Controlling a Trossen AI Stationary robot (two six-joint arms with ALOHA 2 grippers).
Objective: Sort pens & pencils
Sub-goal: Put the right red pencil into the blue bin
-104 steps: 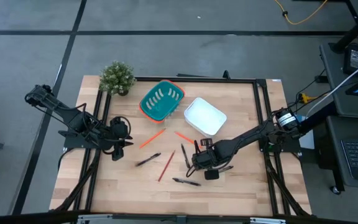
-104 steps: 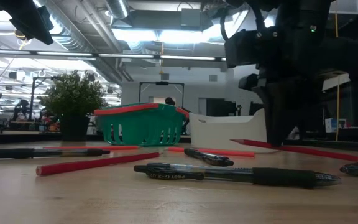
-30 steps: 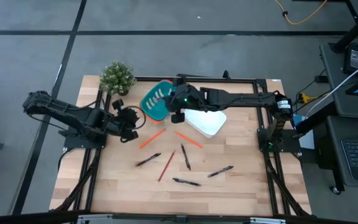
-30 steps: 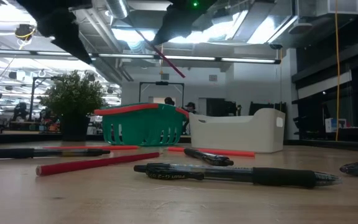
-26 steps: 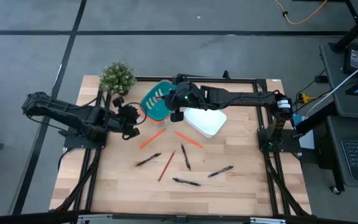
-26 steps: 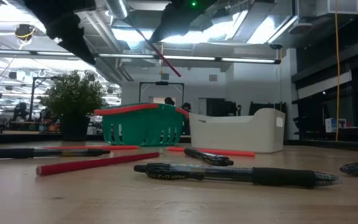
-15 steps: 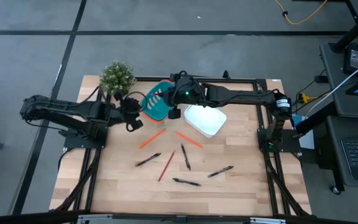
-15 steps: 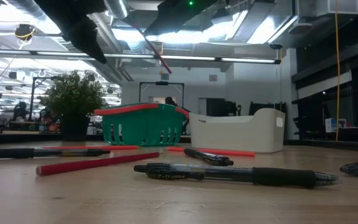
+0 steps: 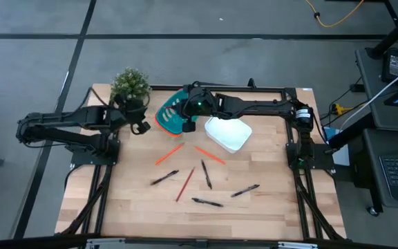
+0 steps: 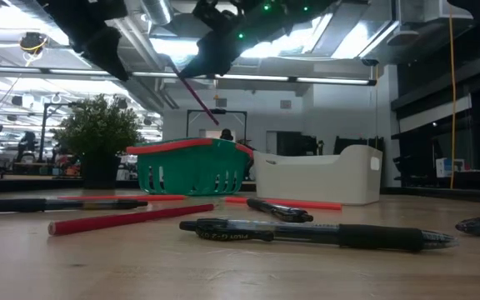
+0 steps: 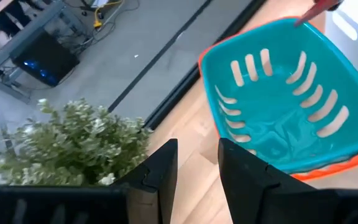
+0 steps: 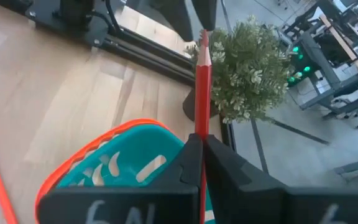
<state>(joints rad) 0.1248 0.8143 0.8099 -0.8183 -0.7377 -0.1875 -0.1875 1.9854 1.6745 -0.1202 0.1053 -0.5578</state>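
Pencil (image 9: 183, 123) held by the right gripper (image 9: 187, 125) over the teal basket (image 9: 170, 117), high view; it is barely visible under the fingers, so the drop only needs a release straight down. The left gripper (image 9: 139, 127) hangs just beside the basket's plant-side rim, near the potted plant (image 9: 129, 84), carrying nothing. On the wood, well apart from both grippers: three pencils (image 9: 169, 153) (image 9: 209, 155) (image 9: 184, 184) and four pens (image 9: 164, 178) (image 9: 206, 174) (image 9: 244, 190) (image 9: 206, 202). White bin (image 9: 228, 131) sits next to the basket, touching or nearly so.

Low view: the held pencil (image 10: 192, 93) is tilted, long axis slanting down toward the basket (image 10: 192, 167), tip clear above the rim. Right gripper (image 10: 215, 46) is overhead. Loose pens (image 10: 315, 234) and pencils (image 10: 130, 218) lie flat in front.

Left wrist view: left fingers (image 11: 155, 176) are parted with a gap between, grasping nothing; the basket's interior (image 11: 278, 106) looks bare, though a red tip (image 11: 314, 11) shows at its far rim.

Right wrist view: right fingers (image 12: 229, 168) are clamped tight on the pencil (image 12: 202, 87), a thin orange-red stick with a sharpened point sticking forward past the fingers. Basket rim (image 12: 104, 146) lies below, plant (image 12: 250, 65) beyond.
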